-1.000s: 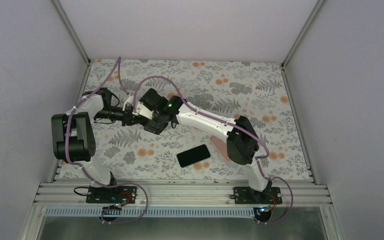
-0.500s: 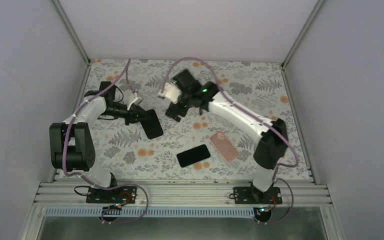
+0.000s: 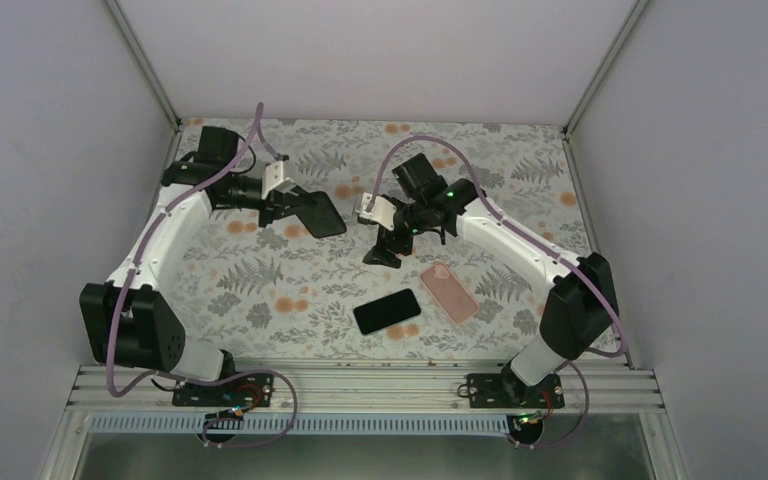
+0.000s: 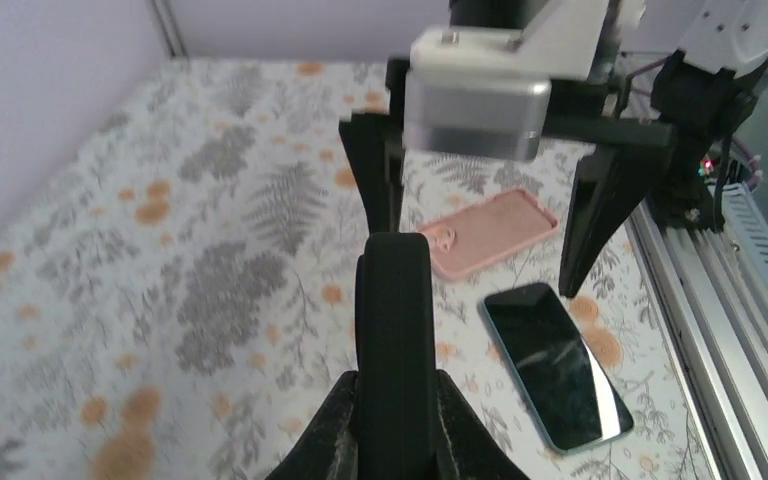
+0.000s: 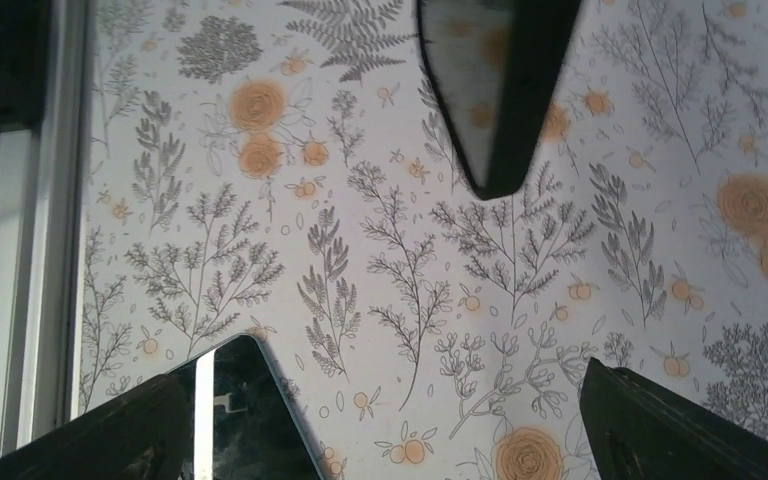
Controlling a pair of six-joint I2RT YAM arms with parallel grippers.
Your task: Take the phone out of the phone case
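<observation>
Black phone case (image 3: 317,212) now farther back in clamped left jaws; right jaws agape, nearer phone (image 3: 387,311).

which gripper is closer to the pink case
Right. The right gripper hangs open just beyond the pink case; the left gripper, gripping a black item, sits a little left of centre.

Soft overhead light leaves me only faint shadows on the tablecloth (image 3: 290,280). Beyond my left fingers (image 4: 322,445), pinching the matte black phone case (image 4: 393,340), the phone screen (image 4: 555,365) shows pale glare. My right fingers (image 5: 680,425) blur at the frame's lower corners.
</observation>
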